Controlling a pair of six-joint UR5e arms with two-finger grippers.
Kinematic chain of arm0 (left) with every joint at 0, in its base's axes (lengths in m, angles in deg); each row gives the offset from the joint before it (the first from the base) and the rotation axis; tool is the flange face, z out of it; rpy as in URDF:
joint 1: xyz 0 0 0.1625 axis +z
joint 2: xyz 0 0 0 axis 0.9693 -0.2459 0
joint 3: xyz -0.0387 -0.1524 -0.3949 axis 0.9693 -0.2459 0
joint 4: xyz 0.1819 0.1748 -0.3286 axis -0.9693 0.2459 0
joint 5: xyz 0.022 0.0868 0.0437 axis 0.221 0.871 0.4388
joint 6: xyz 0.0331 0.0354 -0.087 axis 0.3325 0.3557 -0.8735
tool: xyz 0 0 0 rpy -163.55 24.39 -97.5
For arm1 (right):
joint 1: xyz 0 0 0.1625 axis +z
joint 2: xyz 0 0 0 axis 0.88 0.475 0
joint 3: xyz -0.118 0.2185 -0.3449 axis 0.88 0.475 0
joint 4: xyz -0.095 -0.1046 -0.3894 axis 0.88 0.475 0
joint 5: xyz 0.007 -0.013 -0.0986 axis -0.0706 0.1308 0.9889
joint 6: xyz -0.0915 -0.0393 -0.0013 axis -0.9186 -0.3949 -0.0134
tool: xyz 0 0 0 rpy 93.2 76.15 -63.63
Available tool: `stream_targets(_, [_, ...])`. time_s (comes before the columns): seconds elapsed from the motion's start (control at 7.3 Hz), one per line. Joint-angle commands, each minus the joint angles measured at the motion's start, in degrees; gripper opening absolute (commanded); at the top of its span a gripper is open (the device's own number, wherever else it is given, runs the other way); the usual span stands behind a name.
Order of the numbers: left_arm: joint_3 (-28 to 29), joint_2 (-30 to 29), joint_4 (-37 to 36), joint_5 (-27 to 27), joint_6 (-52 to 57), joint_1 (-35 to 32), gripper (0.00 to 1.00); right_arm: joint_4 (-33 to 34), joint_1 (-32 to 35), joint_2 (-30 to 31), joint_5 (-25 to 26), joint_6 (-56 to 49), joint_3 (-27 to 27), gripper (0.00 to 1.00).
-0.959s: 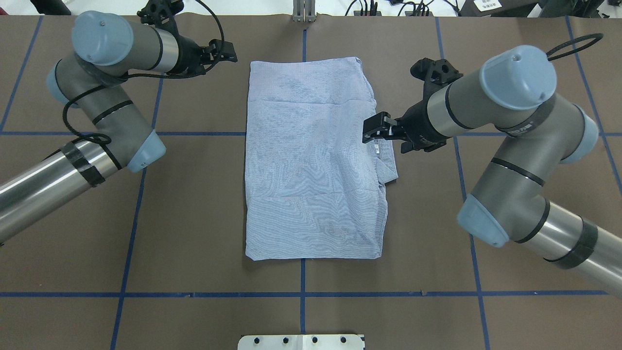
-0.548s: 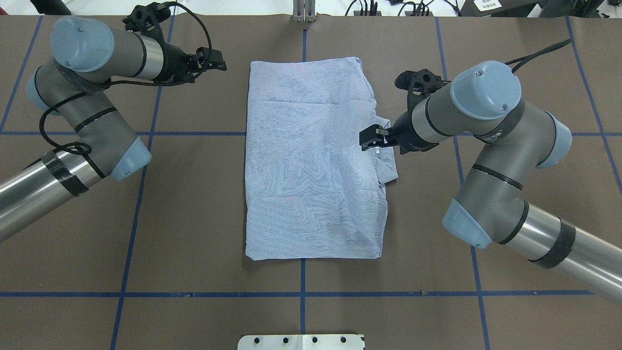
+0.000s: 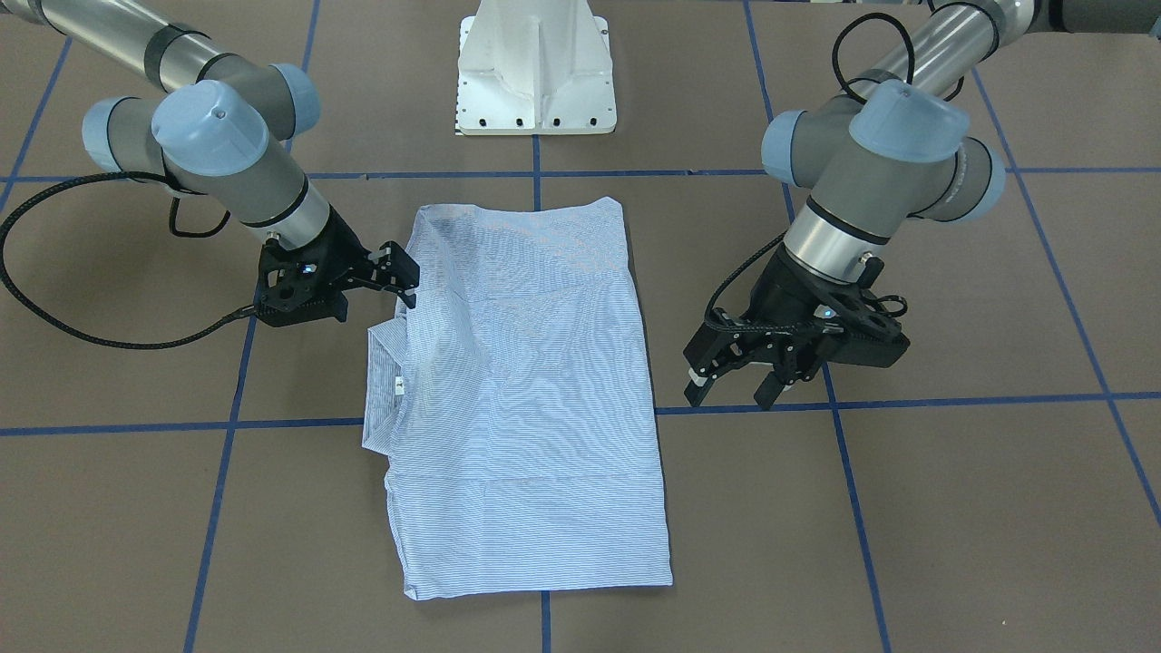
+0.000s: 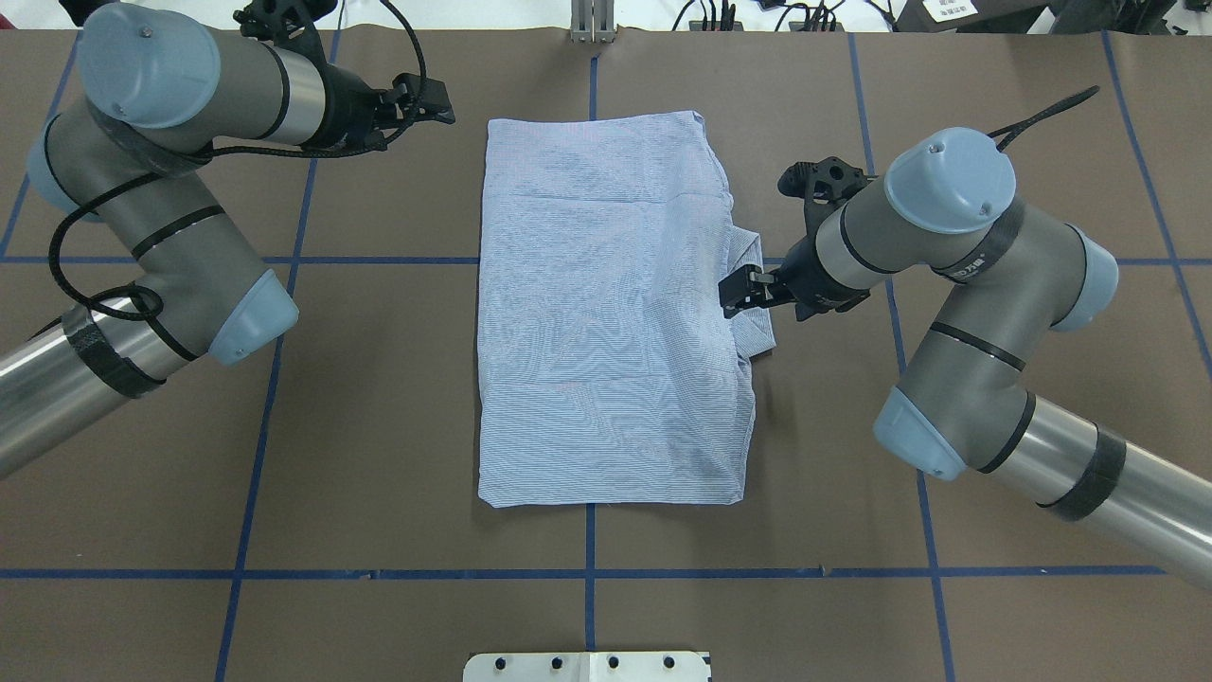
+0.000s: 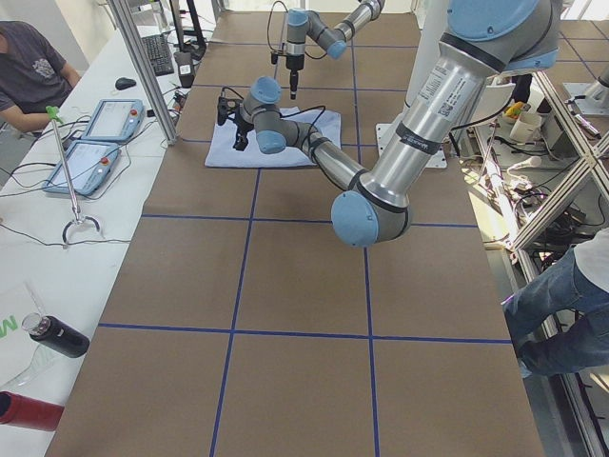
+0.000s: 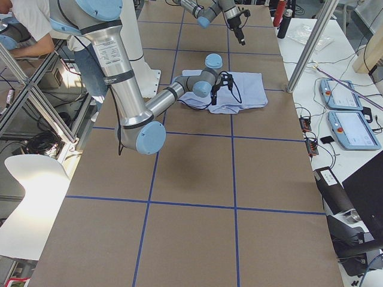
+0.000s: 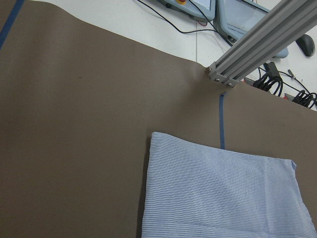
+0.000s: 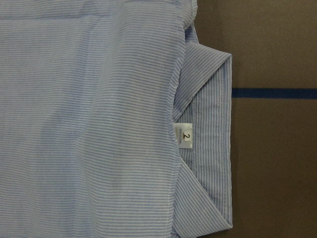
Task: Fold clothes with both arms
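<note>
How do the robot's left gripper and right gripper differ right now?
The left gripper hangs over bare table, clear of the shirt; the right gripper sits at the shirt's edge by the collar. The left gripper's jaws are spread wide; the right gripper's are too, and they hold no cloth. Both are black and two-fingered.

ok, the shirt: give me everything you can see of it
The shirt is light blue with fine white stripes, thin woven cloth by its look. It lies flat on the brown table, folded into a tall rectangle, lightly creased. The collar pokes out of one long side, with a white neck tag marked 2. The right gripper is at that collar edge; it holds no cloth.
</note>
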Motion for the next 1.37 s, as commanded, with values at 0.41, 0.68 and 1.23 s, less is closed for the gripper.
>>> stream_targets(0.41, [-1.12,-2.81,-3.1,2.38,-0.03,1.79,1.0,-0.27,-0.63,-1.56,-10.21,2.9,6.8,0.77])
stream_targets(0.68, [-1.12,-3.0,-3.38,3.61,-0.03,1.8,1.0,-0.27,-0.81,-4.8,-10.32,2.81,8.91,0.7])
stream_targets(1.23, [-1.03,-3.0,-3.38,3.7,-0.03,2.15,1.0,-0.36,-2.12,-6.31,-10.32,2.72,11.9,0.68])
